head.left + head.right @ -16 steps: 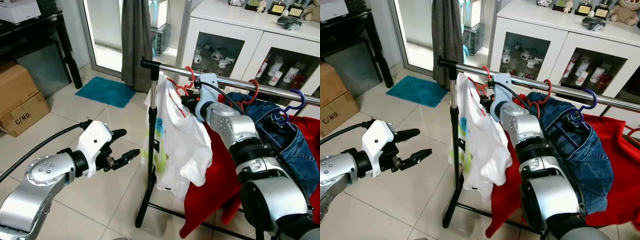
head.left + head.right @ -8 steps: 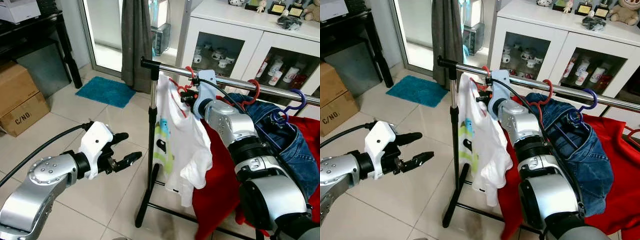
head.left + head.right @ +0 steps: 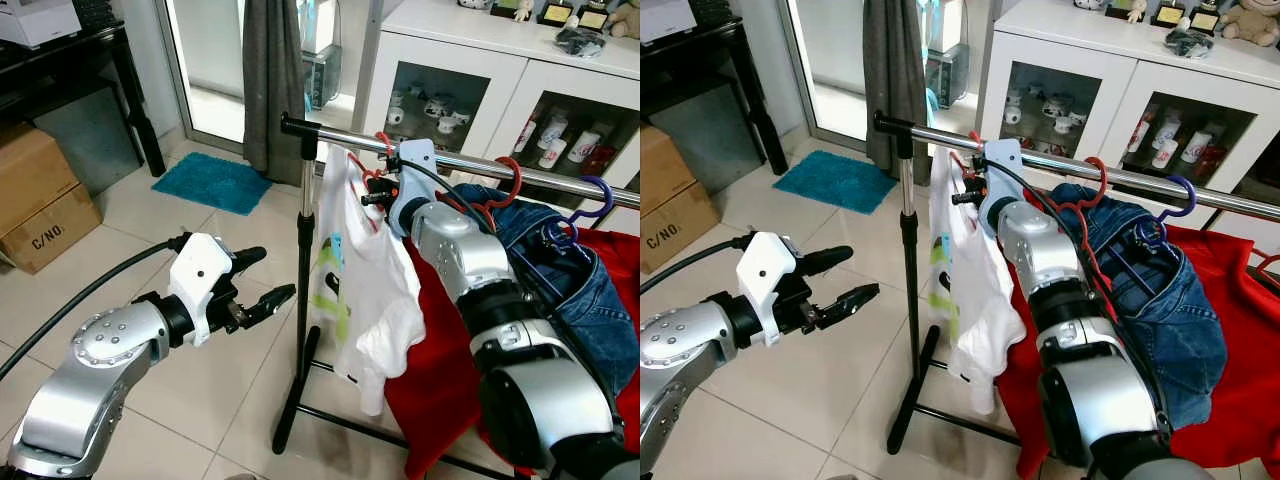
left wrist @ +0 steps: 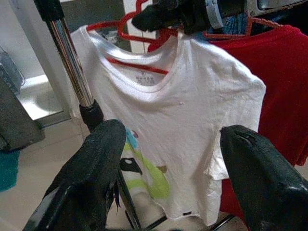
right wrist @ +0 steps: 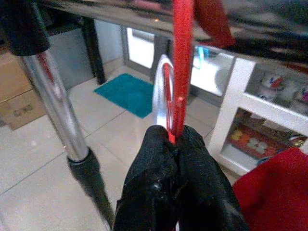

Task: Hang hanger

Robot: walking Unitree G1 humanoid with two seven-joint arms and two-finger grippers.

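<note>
Left eye view, going from the left: the left gripper floats out in the open over the tiled floor, fingers spread apart and holding nothing, pointed at the rack's upright pole. Just past that pole, the white t-shirt dangles from the red hanger, close to the left end of the chrome rail. The right gripper is up there too, and the right wrist view shows its fingers pinched tight on the hanger's red wire right below the rail. Further right, a denim garment and a red cloth are already hung. Looks to me like the hook is at or over the rail, though I can't tell if it's fully seated. What's left, I'd guess, is settling it, letting go and pulling the arm away.
</note>
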